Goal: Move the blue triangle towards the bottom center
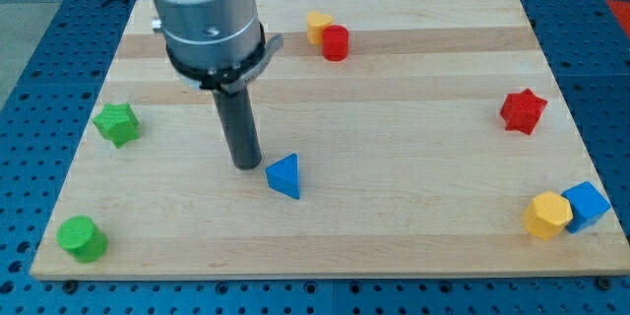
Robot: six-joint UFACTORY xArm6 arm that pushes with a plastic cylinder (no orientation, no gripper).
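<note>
The blue triangle (284,175) lies on the wooden board (394,226), a little left of the board's middle and in its lower half. My tip (246,164) rests on the board just to the left of the triangle and slightly above it in the view, a small gap apart from it. The rod hangs from the grey arm body at the view's top left.
A green star (117,123) and a green cylinder (81,238) lie at the left. A yellow block (317,27) touches a red cylinder (336,42) at the top. A red star (522,110) lies at the right. A yellow hexagon (547,216) touches a blue cube (587,205) at the bottom right.
</note>
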